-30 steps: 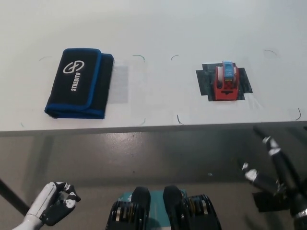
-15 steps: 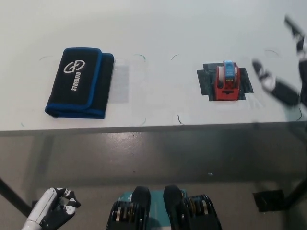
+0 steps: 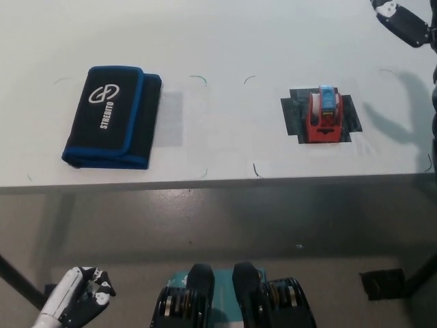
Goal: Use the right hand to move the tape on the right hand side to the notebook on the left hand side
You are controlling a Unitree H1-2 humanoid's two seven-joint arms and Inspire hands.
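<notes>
The right hand (image 3: 404, 20) shows in the head view only as a black fingertip or two at the top right corner of the picture, high over the far right of the table (image 3: 225, 41); too little of it is visible to tell whether its fingers are spread or closed, and it holds nothing that can be seen. A second ago it hung below the table's near edge, and half a second ago it was level with the tape; it has swung up and past it. I judge this the lift before the reach, with the descent onto the tape not yet begun.

The tape (image 3: 322, 115), a red dispenser with a blue top, stands untouched on its dark mat (image 3: 293, 116) near the right end. The notebook (image 3: 111, 116), black with blue trim, lies near the left end, well apart.

The white left hand (image 3: 76, 304) rests low, below the table's near edge, fingers loosely curled.
</notes>
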